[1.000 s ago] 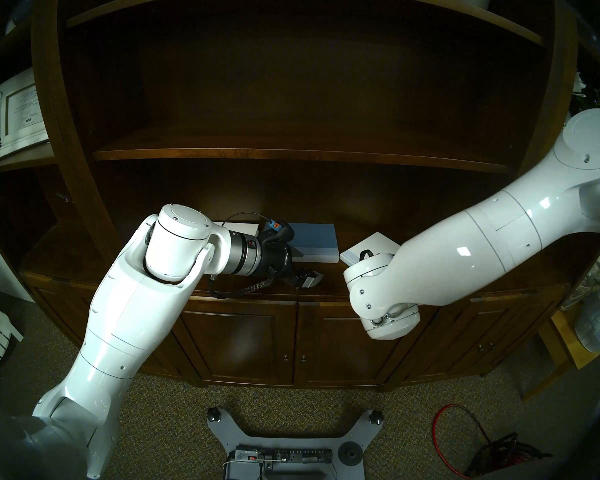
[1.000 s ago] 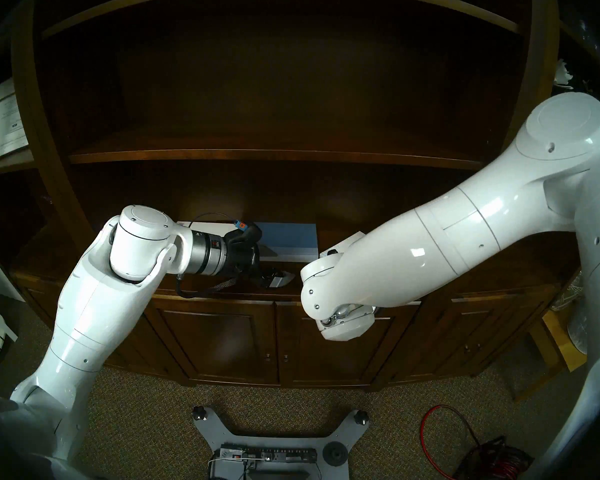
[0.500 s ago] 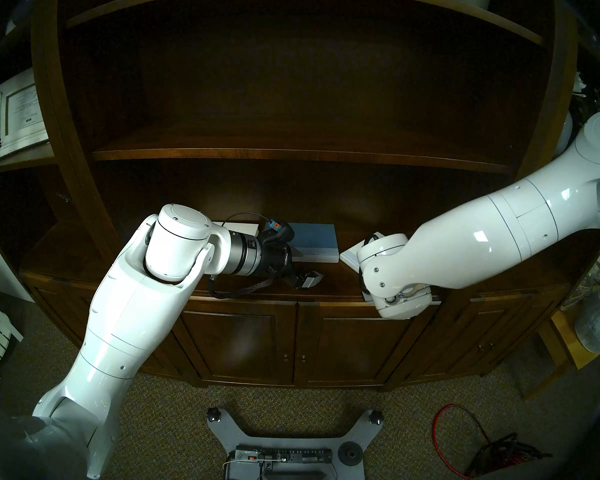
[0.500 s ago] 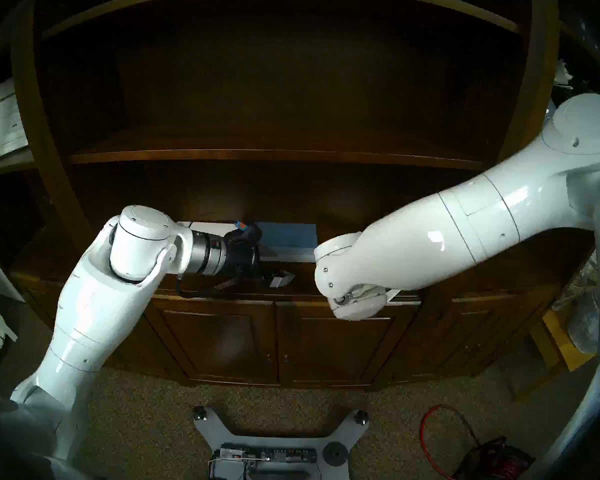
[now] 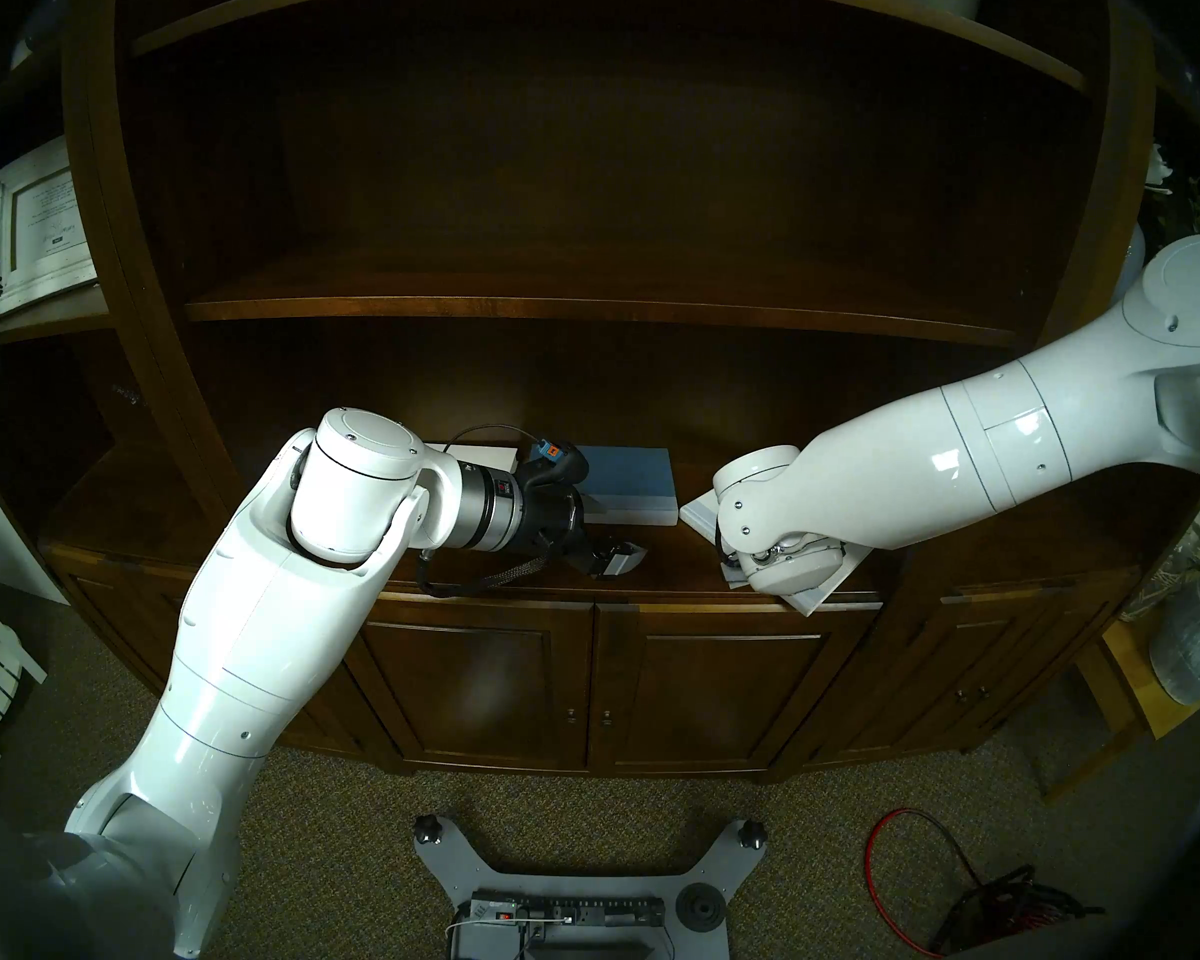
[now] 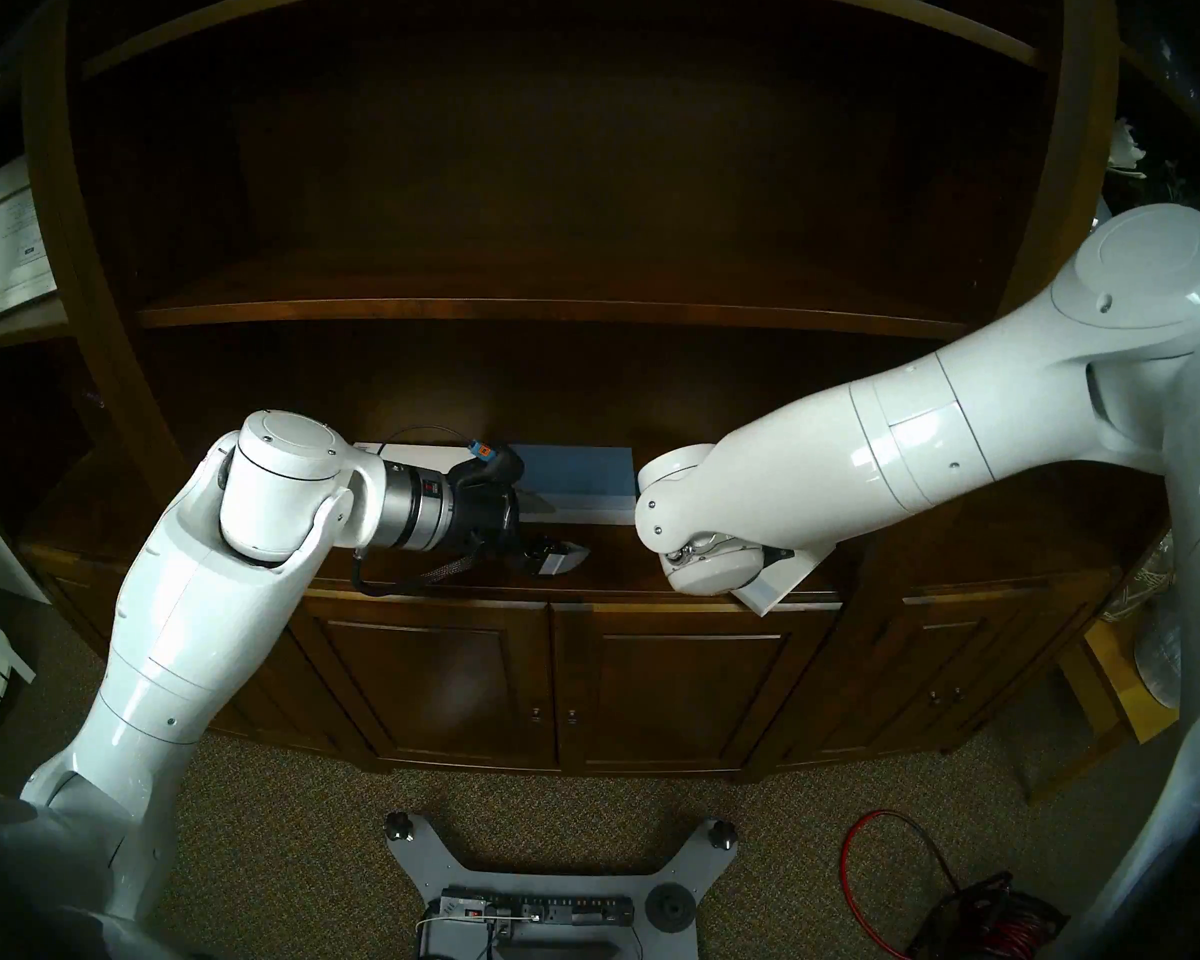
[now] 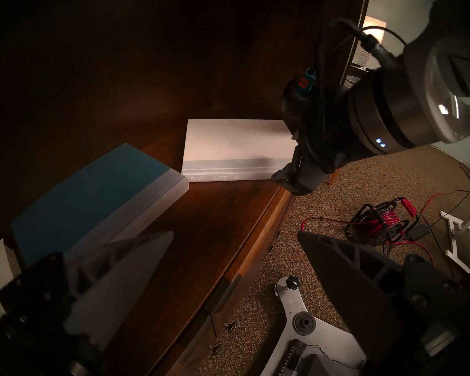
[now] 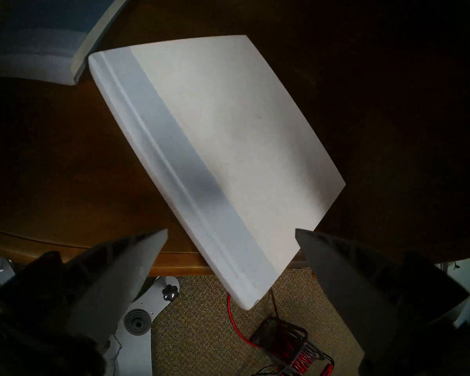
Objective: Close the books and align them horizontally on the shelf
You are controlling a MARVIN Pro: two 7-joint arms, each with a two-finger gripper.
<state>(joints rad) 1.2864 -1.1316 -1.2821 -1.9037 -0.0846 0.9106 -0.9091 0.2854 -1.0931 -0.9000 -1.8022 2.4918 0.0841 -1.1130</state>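
Covering most of skewed white book point(image 8: 228, 139): right arm; both grippers point(image 8: 231, 261) point(image 7: 228, 248) spread, empty.

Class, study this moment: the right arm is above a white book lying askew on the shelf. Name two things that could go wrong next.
1. The white book lies askew with one corner past the front edge of the shelf; a push could tip it onto the carpet.
2. The open right pincer straddles that corner; closing there may pinch only the corner, so the book could slip.

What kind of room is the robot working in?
Probably a home study or living room: a dark wooden bookcase with cabinet doors, carpet and a framed picture suggest it.
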